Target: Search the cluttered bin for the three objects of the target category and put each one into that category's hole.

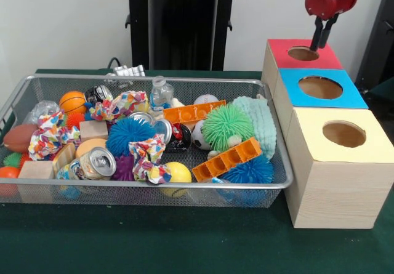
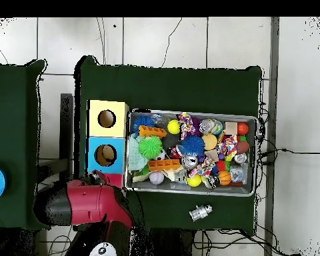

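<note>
The wire mesh bin [image 1: 37, 80] fills the left and middle of the front view, and it shows right of the boxes in the overhead view [image 2: 249, 120]. It is full of mixed toys. A yellow rounded toy [image 1: 179, 172] lies at the bin's near edge, partly under a patterned rope toy [image 1: 146, 157]; no beak shows on it. It also shows in the overhead view [image 2: 173, 126], along with a second yellow lump [image 2: 195, 180]. My gripper [image 1: 318, 43] hangs just above the hole of the red-topped box [image 1: 326, 57], away from the bin. In the overhead view the red arm [image 2: 83, 203] covers the gripper.
A blue-topped box [image 1: 320, 87] and a yellow-topped box [image 1: 343, 133], each with a hole, stand in a row with the red one at the bin's right. The bin also holds spiky balls, orange plastic blocks [image 1: 228, 158], cans and wooden blocks. A silver object [image 2: 201, 213] lies outside the bin.
</note>
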You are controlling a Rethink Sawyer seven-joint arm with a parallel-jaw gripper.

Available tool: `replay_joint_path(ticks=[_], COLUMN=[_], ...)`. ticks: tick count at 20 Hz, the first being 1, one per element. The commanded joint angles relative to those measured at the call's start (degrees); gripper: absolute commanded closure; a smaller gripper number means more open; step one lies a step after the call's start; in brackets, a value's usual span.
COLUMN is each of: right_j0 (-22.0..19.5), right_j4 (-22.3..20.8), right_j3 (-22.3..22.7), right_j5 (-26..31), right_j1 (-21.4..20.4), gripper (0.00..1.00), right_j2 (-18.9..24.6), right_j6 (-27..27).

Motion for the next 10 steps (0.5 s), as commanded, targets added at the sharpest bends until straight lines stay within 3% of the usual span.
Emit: replay_joint_path(ticks=[1, 7, 10], right_j0=[-3.3, -2.0, -2.6], right_j4=[1.4, -2.0, -1.6], right_j3=[-1.3, -1.3, 0.8], right_j5=[2.2, 8.6, 5.3], right_j1=[-0.9, -1.1, -1.6], gripper=[1.00, 1.00, 1.00], right_j2=[2.3, 0.1, 0.4], right_j6=[13.4, 11.2, 11.6])
